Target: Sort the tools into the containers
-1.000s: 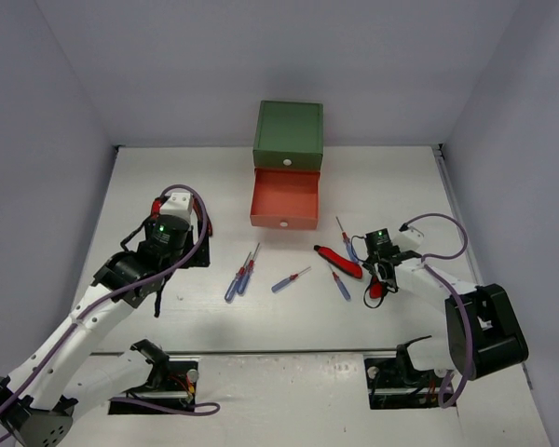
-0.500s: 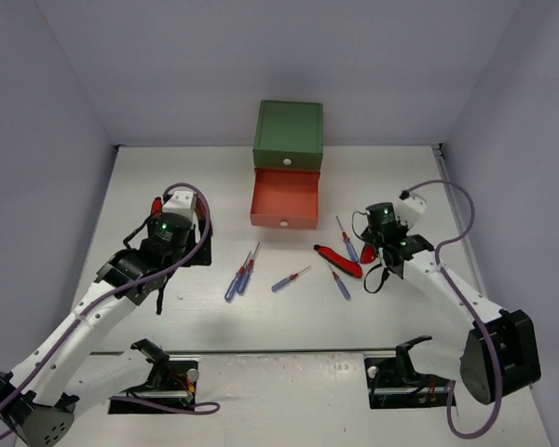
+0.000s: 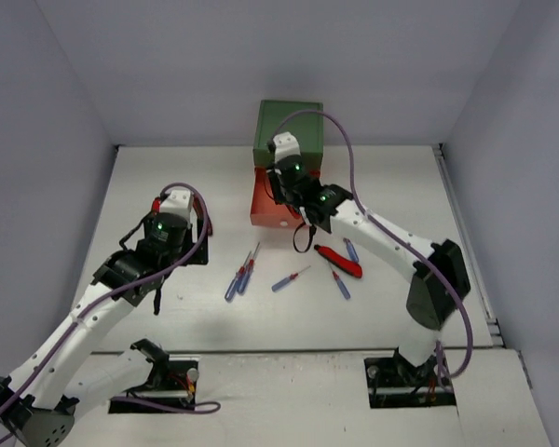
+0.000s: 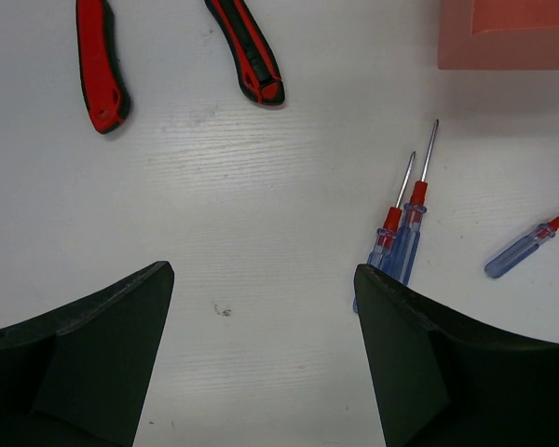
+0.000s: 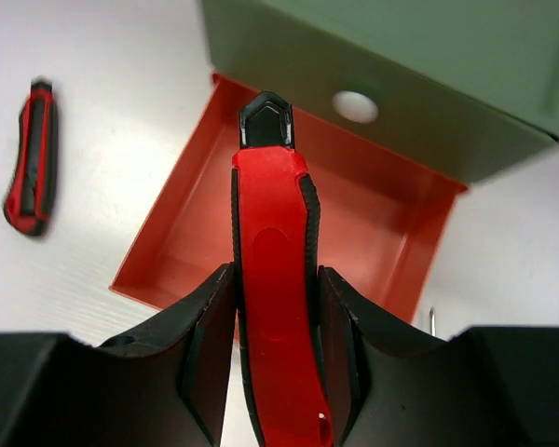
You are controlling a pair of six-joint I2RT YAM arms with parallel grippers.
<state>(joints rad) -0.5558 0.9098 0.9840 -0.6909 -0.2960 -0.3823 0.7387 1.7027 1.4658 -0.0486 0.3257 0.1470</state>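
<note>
White table [image 3: 168, 168] beneath both arms. Right arm [image 3: 391, 247] stretched from five o'clock up toward twelve; left arm [image 3: 93, 312] bent from seven o'clock toward ten.

At twelve o'clock on the table, green drawer [image 3: 289, 130] with a white knob [image 5: 355, 106] on its front. Directly below it, on the six o'clock side, orange-red drawer [image 5: 373, 214] standing out, open on top.

Right gripper [image 5: 275, 279] over that open drawer, fingers [image 5: 205, 317] pinching a chunky red-handled tool [image 5: 270, 214], black tip pointing to twelve above the drawer's floor.

Left gripper [image 4: 261, 307] over bare table at nine o'clock, fingers [image 4: 102, 345] spread wide, nothing between them. Past it at twelve, two red-and-black handles [image 4: 98, 65]. At four o'clock of it, a pair of screwdrivers [image 4: 402, 237], blue handles side by side and touching.

Flat on the table at five o'clock of the orange-red drawer, a second red tool [image 3: 340, 262]. Near it, three single screwdrivers: one at eight o'clock [image 3: 290, 279], one at six [image 3: 340, 282], one at one [image 3: 351, 249].
</note>
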